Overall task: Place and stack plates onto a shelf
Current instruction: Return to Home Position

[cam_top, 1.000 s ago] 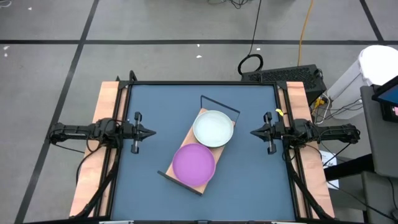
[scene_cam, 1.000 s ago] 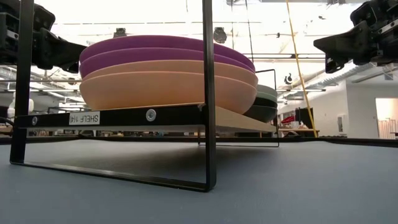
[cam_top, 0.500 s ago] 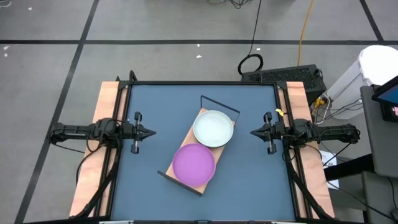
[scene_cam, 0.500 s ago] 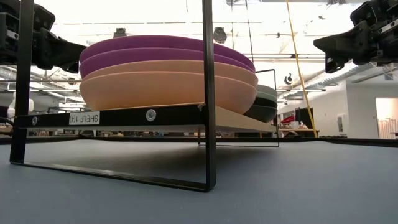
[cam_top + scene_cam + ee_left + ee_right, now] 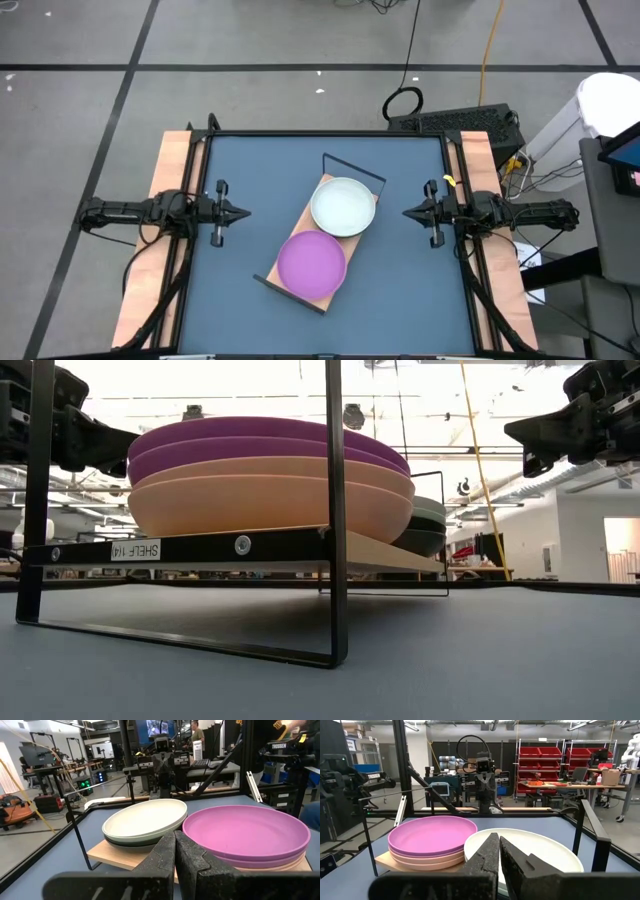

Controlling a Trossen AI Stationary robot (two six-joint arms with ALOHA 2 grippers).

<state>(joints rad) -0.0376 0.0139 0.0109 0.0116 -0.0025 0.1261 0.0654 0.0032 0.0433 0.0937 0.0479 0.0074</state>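
The shelf (image 5: 302, 225) lies slantwise in the middle of the table (image 5: 240, 290), and all the plates in view rest on it in two stacks side by side. On the shelf's nearer end, as the low view has it, two purple plates (image 5: 270, 445) lie on top of two pink plates (image 5: 270, 505). On its farther end, the white-grey plate (image 5: 343, 206) tops a stack with the pale green plate (image 5: 430, 510) under it and dark plates (image 5: 422, 541) at the bottom. The left gripper (image 5: 243, 212) hangs well apart from the shelf on the left arm's side, raised above the table, with its fingers pressed together and holding nothing. The right gripper (image 5: 408, 212) hangs likewise well apart from the shelf on the opposite side, its tips pointed toward the shelf, fingers closed against each other and empty. Neither gripper touches the shelf or any plate.
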